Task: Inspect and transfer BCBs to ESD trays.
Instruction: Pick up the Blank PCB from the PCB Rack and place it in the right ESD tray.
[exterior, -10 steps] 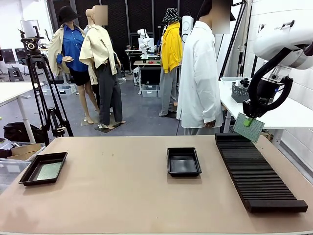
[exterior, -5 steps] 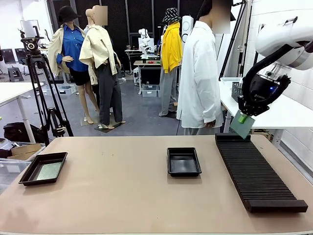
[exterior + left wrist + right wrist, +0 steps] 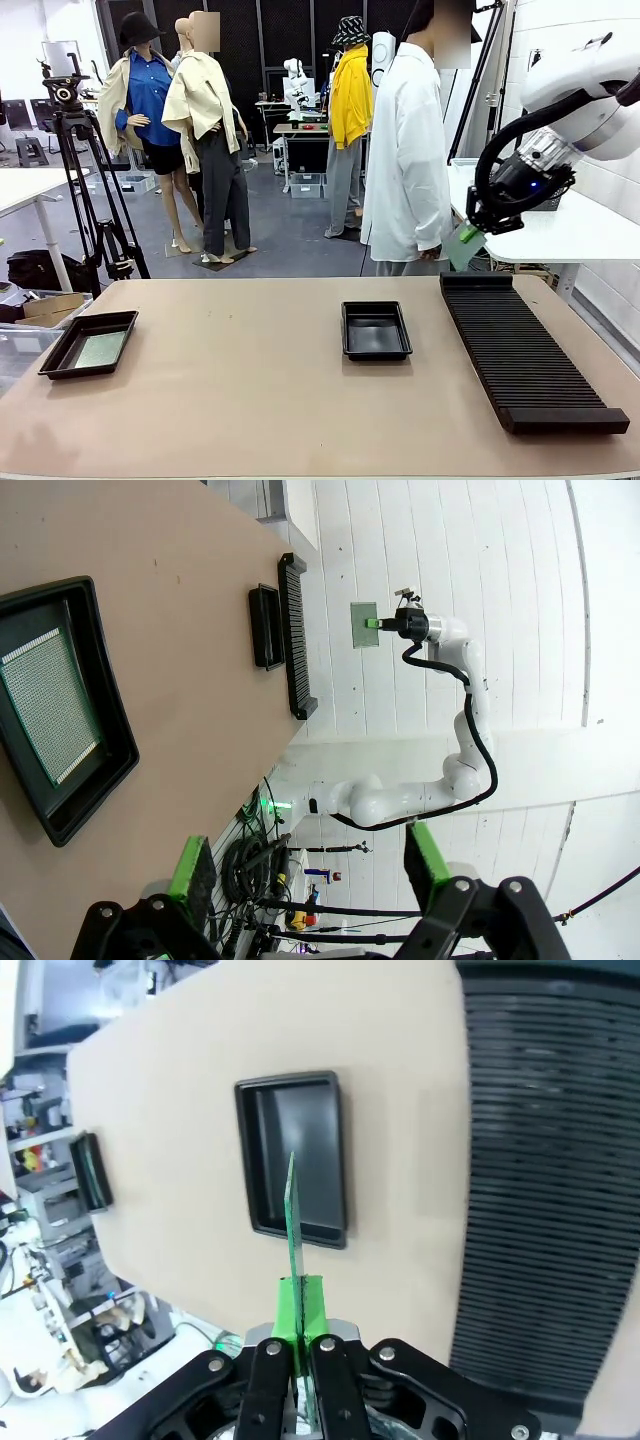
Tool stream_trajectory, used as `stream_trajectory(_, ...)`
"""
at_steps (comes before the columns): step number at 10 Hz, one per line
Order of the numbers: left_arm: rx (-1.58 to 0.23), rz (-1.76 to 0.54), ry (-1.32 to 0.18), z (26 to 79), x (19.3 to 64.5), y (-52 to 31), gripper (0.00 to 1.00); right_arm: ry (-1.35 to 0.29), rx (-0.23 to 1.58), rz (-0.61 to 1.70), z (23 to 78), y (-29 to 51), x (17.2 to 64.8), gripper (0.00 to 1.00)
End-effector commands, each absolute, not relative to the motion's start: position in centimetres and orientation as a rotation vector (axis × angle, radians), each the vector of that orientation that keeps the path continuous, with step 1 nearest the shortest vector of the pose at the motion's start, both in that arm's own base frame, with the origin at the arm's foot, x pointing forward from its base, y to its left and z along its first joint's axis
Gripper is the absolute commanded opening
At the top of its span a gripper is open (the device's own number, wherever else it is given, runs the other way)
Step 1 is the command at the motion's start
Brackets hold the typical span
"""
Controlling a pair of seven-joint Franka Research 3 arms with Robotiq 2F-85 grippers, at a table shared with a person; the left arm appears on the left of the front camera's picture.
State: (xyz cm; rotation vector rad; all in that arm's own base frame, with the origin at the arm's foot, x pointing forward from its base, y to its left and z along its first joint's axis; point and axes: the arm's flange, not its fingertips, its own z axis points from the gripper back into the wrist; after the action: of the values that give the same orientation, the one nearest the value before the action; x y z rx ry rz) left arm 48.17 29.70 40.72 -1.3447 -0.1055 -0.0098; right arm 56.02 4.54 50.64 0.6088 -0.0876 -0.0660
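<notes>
My right gripper (image 3: 470, 234) is shut on a green BCB (image 3: 464, 246) and holds it in the air above the far left corner of the long black rack (image 3: 525, 350). In the right wrist view the BCB (image 3: 293, 1220) stands edge-on between the green pads (image 3: 300, 1305), with the middle ESD tray (image 3: 290, 1082) below it, nothing inside. That tray (image 3: 375, 306) sits at the table's centre. The left ESD tray (image 3: 60, 352) holds another BCB (image 3: 101, 349). My left gripper (image 3: 310, 860) hangs open in the air off to the side of that tray (image 3: 110, 750) and its BCB (image 3: 48, 705).
The slotted rack (image 3: 530, 1160) runs along the table's right side. A person in a white shirt (image 3: 410, 150) stands at the far edge, behind the middle tray. A tripod (image 3: 85, 180) stands off the table at the back left. Bare tabletop lies between the trays.
My right gripper has carried the BCB left and slightly up, away from the rack's far end, turning it more edge-on to the front camera. The left arm and trays have not moved.
</notes>
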Motion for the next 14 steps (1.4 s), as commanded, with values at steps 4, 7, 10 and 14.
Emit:
stream_trajectory(4, -1.344, -0.013, -0.108, 40.9, 48.2, 29.7, 1.0, -0.085, 0.737, -0.064, 46.5, 10.0, 57.2, 0.0)
stream_trajectory(7, -1.344, -0.013, -0.108, 40.9, 48.2, 29.7, 1.0, -0.113, 0.728, -0.106, 43.9, 13.8, 58.3, 0.0)
stream_trajectory(10, -1.344, -0.013, -0.108, 40.9, 48.2, 29.7, 1.0, -0.155, 0.751, -0.124, 41.1, 16.4, 59.0, 0.0)
stream_trajectory(14, -1.344, -0.013, -0.108, 40.9, 48.2, 29.7, 1.0, -0.124, 0.726, -0.119, 38.0, 18.7, 59.3, 0.0)
